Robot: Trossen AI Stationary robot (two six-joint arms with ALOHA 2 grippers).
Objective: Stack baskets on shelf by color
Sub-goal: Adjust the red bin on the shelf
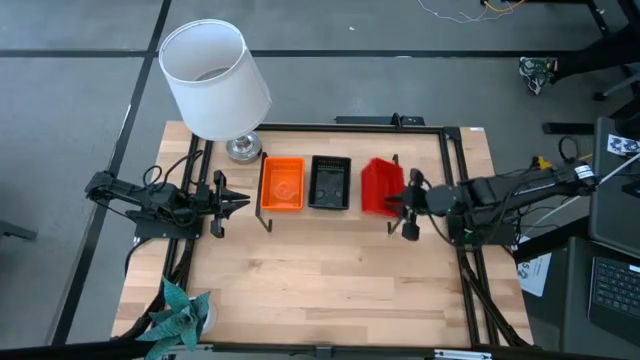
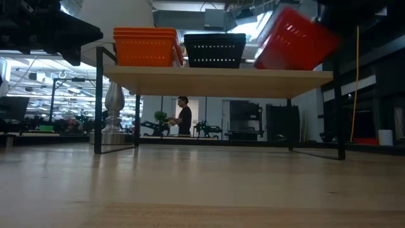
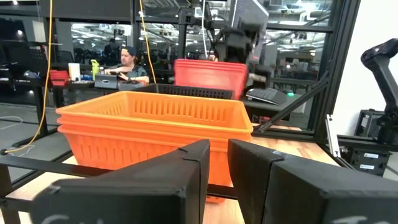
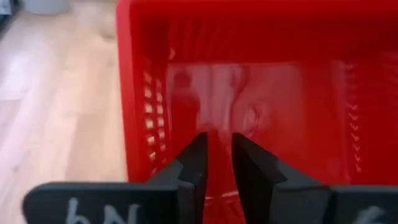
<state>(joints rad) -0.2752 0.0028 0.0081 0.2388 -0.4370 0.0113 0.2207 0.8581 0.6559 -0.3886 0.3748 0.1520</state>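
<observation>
At the shelf's (image 1: 330, 214) right end my right gripper (image 4: 214, 163) pinches the tilted red basket's (image 1: 380, 185) wall; orange stack (image 1: 282, 184) and black stack (image 1: 329, 182) sit finished. Left gripper (image 1: 236, 203) waits beside, nearly closed, empty.

Grey floor (image 1: 400, 90); white lamp (image 1: 213, 80); person (image 2: 184, 117) beyond.

orange baskets (image 1: 282, 184) at centre frame, slotted mesh walls; a black basket (image 1: 329, 182) just right of them, same perforated pattern; a glossy red basket (image 1: 380, 186) further right. the shelf (image 2: 215, 80) is pale wood on thin black legs. the worktop (image 1: 320, 270) is light wood grain, black-framed. upper left, a white lampshade (image 1: 214, 78) over a silver base. both claws dark.
</observation>
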